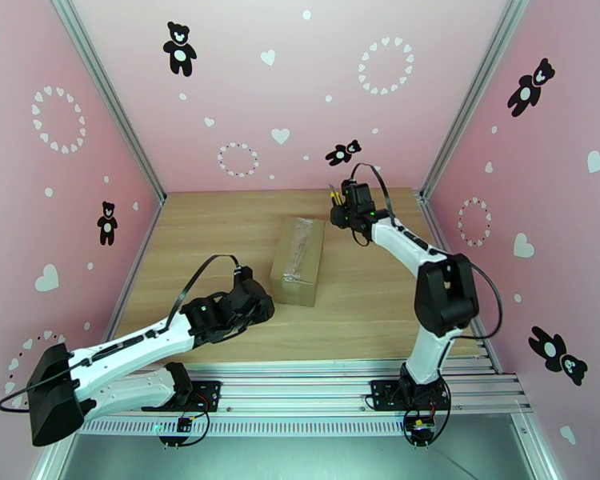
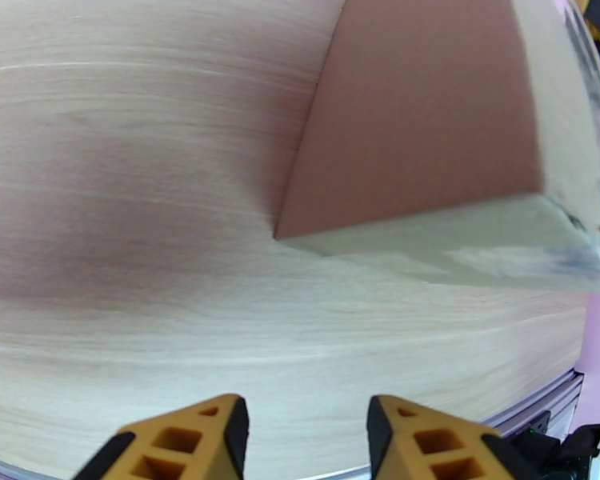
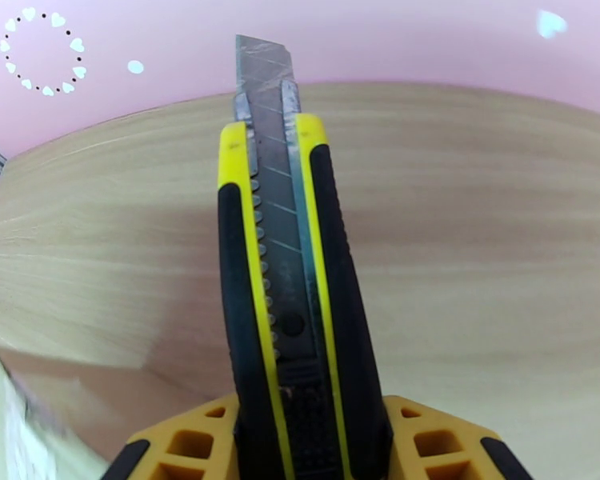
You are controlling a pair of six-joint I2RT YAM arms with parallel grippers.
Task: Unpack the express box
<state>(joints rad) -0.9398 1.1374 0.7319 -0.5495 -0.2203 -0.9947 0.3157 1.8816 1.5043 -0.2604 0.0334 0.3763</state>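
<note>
The express box (image 1: 298,262), a brown carton with shiny clear tape along its top seam, lies in the middle of the wooden table. My left gripper (image 1: 258,304) hovers low just left of the box's near end. In the left wrist view its fingers (image 2: 232,430) stand apart over bare wood with nothing between them, and the box (image 2: 428,114) sits ahead to the right. My right gripper (image 1: 342,208) is raised behind the box's far right corner, shut on a yellow-black utility knife (image 3: 288,274) whose blade is extended.
The wooden table (image 1: 212,234) is enclosed by pink walls at the left, back and right. An aluminium rail (image 1: 316,394) with both arm bases runs along the near edge. A blurred pale edge, probably of the box (image 3: 12,426), shows at the lower left of the right wrist view.
</note>
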